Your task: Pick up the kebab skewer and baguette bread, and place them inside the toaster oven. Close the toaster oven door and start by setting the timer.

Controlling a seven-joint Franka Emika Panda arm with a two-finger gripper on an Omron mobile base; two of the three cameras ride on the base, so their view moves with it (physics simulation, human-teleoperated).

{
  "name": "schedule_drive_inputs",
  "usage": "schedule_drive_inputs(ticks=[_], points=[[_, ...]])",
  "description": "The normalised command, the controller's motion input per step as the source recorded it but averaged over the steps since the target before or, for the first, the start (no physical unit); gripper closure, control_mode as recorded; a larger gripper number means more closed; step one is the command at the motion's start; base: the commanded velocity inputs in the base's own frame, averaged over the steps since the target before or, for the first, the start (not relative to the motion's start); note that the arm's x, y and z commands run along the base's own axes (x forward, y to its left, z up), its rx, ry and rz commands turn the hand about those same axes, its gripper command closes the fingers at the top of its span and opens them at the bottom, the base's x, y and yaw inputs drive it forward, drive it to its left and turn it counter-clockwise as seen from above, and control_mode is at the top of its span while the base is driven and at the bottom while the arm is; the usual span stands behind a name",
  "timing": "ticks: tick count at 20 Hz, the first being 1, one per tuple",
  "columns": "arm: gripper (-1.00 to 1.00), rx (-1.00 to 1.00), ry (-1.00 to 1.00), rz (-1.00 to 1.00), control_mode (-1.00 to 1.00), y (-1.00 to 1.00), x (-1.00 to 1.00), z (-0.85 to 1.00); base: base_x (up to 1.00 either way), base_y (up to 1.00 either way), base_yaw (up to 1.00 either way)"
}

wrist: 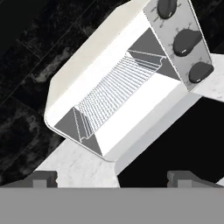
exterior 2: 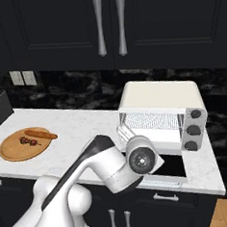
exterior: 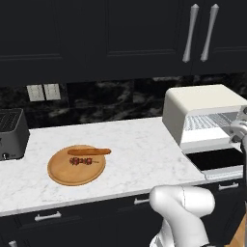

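While the kebab skewer [exterior: 83, 161] and baguette bread [exterior: 89, 151] lie untouched on the wooden board [exterior: 62, 176] at the left, nothing is loaded yet. Rightward, the toaster oven [exterior: 202, 103] stands with its door [exterior: 217, 159] folded down; the gripper [wrist: 112, 178] faces it, fingers wide and empty.

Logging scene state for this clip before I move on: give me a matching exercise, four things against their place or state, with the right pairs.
Things:
1. kebab skewer
2. baguette bread
3. toaster oven door
4. end effector

Places or states:
A. folded down flat, oven open
B. on the wooden board, on the side nearer the wall
C. open and holding nothing, facing the toaster oven
D. on the wooden board, on the side nearer the counter's front edge

Pairs: 1-D, 2-B, 3-A, 4-C
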Motion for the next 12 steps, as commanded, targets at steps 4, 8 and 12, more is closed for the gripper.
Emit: schedule_drive_inputs(ticks=[4, 8, 12], points=[[-1.00, 0.00, -0.03, -0.01, -1.00, -0.31, 0.29, -0.11, 0.00, 0.00, 0.00], [-1.00, 0.00, -0.03, 0.00, -1.00, -0.31, 0.28, -0.29, 0.00, 0.00, 0.00], [-1.00, 0.00, -0.03, 0.00, -1.00, -0.19, 0.36, -0.26, 0.00, 0.00, 0.00]])
